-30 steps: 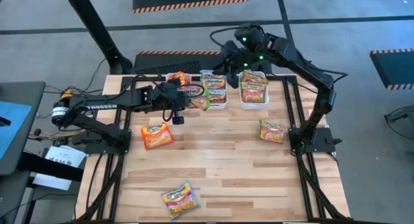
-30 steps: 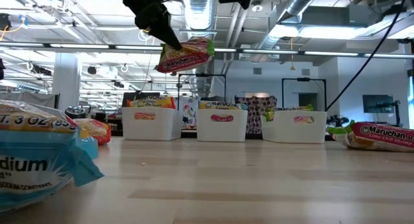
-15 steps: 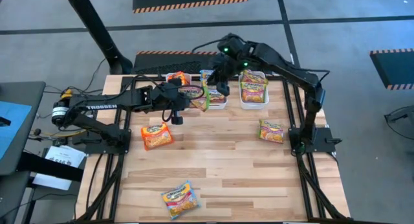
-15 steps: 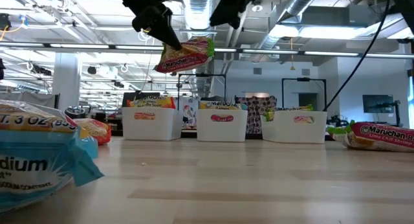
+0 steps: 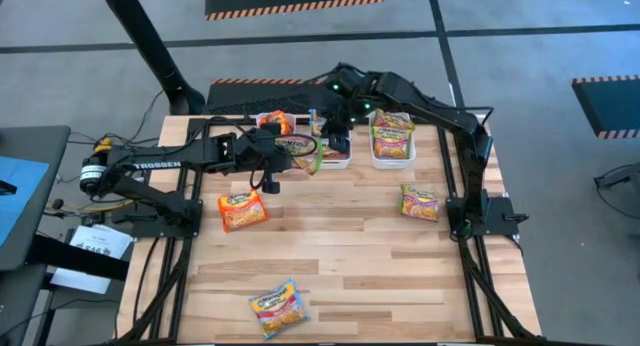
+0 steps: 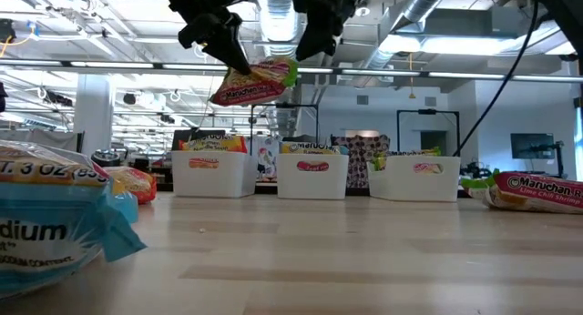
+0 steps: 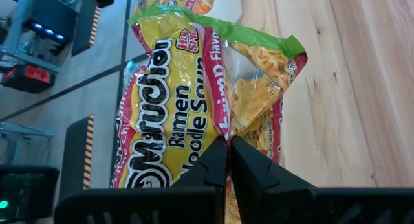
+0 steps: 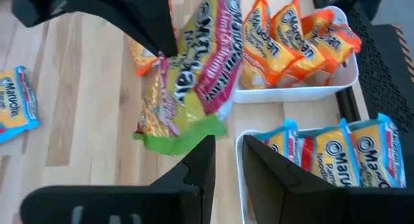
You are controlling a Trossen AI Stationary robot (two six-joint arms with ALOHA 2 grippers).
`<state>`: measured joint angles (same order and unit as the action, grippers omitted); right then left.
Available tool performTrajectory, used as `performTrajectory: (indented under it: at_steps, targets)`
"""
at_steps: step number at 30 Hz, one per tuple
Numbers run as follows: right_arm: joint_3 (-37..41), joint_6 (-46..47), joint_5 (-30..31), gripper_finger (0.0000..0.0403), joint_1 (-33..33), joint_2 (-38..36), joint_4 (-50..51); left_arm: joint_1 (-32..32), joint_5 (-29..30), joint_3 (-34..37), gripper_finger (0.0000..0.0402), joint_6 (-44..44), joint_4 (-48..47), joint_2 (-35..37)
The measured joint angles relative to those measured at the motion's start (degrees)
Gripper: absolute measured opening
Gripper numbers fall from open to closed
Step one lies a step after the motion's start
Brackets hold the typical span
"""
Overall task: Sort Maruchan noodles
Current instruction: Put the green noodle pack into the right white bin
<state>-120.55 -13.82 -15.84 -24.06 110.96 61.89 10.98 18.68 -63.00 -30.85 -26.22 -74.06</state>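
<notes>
Setting: an industrial robotics lab or workshop, probably one open hall. Indicators: exposed ceiling ducts (image 6: pixel 276 7) and strip lights, grey floor with hazard-striped mats (image 5: pixel 292 0), a butcher-block table (image 5: pixel 340 256) on a metal frame, and monitors and equipment racks in the background.

The blue packet (image 6: pixel 55 228) is blurred and cut off by the low view's edge.
</notes>
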Motion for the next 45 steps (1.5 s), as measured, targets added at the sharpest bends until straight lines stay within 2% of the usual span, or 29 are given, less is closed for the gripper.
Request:
performTrajectory:
  at_steps: [10, 20, 24, 33, 41, 45]
  targets:
    - [0.0, 3.2, -0.1, 0.0114, 0.0, 0.0, -0.2, 0.0, 0.0, 0.0, 0.0, -0.2, -0.1, 0.0]
    - [0.0, 3.4, -0.9, 0.0222, 0.1, 0.0, -0.7, 0.0, 0.0, 0.0, 0.0, -2.7, -0.1, 0.0]
    - [-0.1, 4.2, -4.8, 0.025, 0.0, 0.5, -2.3, 0.0, 0.0, 0.0, 0.0, -5.3, 0.0, 0.0]
    - [0.2, 9.5, -9.7, 0.0255, -0.5, 2.8, -1.8, 0.0, 1.2, 0.0, 0.0, -6.1, 2.4, -0.1]
    - [0.0, 10.9, -9.7, 0.0255, 0.1, 4.6, -2.5, 0.0, 1.2, 0.0, 0.0, -7.7, 3.9, -0.1]
    - [0.0, 12.3, -7.1, 0.0248, 0.2, 4.6, -2.5, 0.0, 1.3, 0.0, 0.0, -7.7, 4.5, -0.1]
